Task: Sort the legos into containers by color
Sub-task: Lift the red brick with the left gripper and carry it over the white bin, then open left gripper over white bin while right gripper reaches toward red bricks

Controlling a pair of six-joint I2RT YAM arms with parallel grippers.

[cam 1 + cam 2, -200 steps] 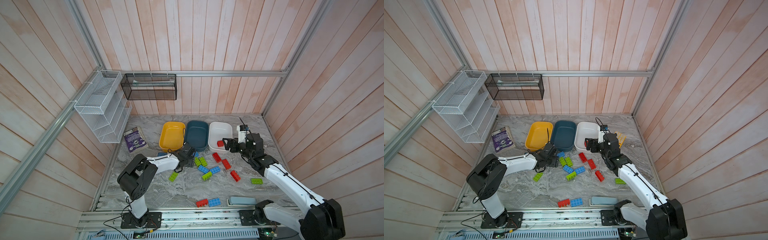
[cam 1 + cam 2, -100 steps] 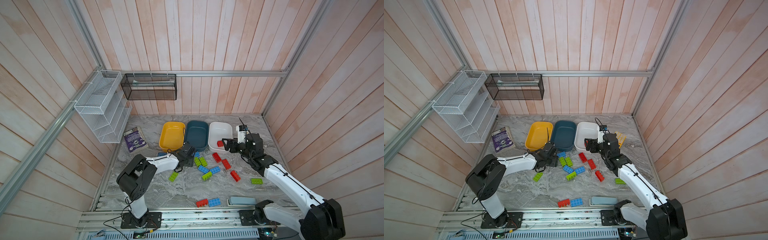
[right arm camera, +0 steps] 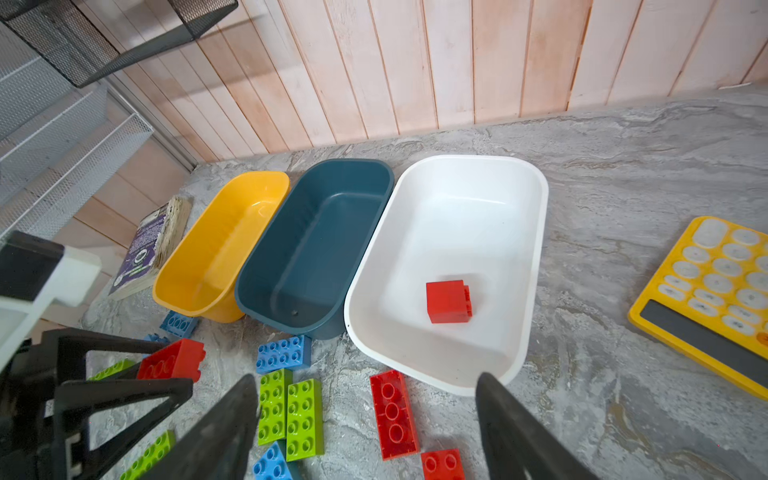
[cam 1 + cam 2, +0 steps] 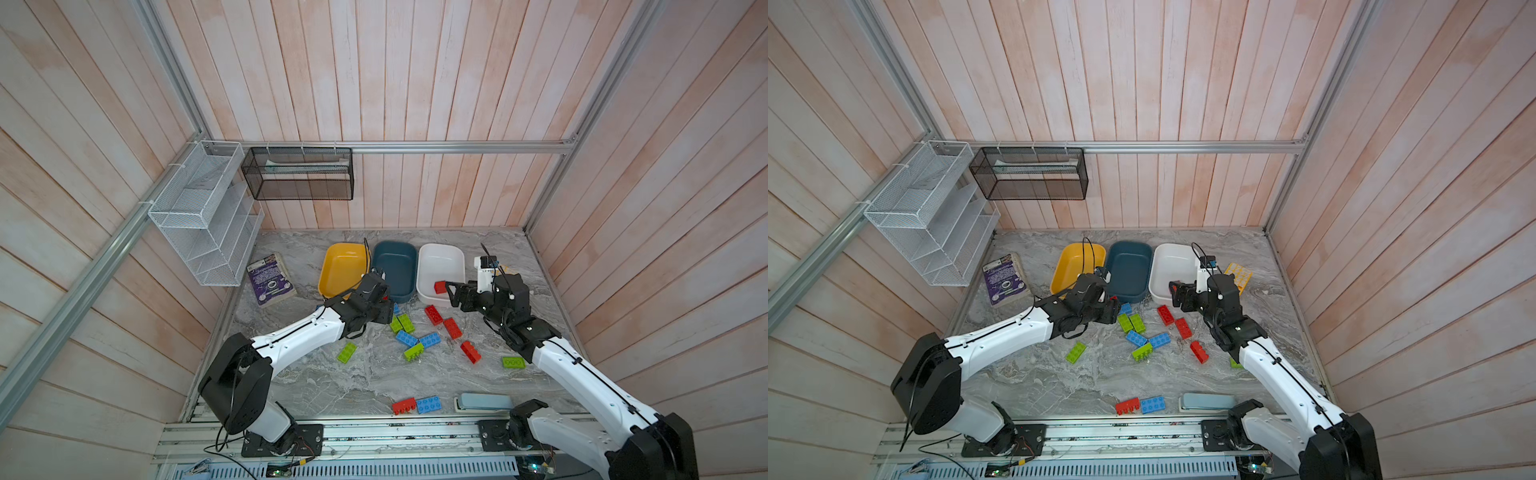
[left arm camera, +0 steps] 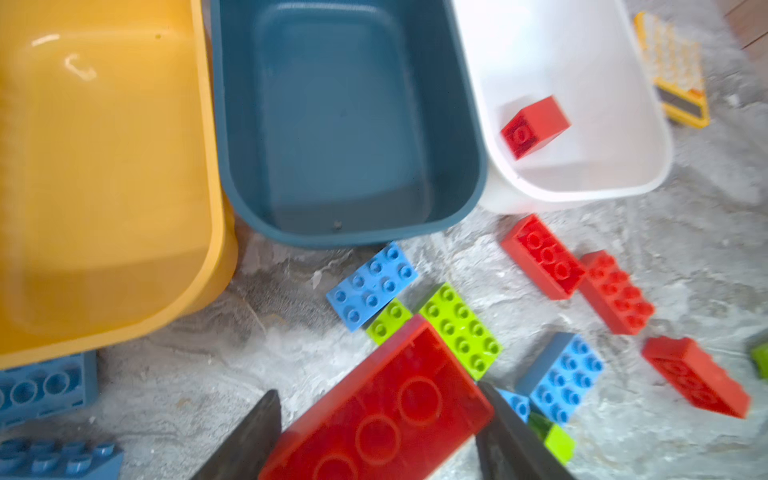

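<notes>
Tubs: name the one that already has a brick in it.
The white tub: one red brick lies in it. The yellow tub and teal tub are empty.

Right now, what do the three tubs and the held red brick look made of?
Yellow tub, teal tub, white tub: moulded plastic, it seems; smooth, semi-gloss, soft highlights, rounded seamless corners. Red brick in the left claw: hard glossy plastic, probably; hollow underside with moulded round tubes.

Book [image 4: 271, 279], calculator [image 3: 715, 291], stapler [image 4: 484, 402] — white rack [image 4: 203, 216], black rack [image 4: 299, 174].
</notes>
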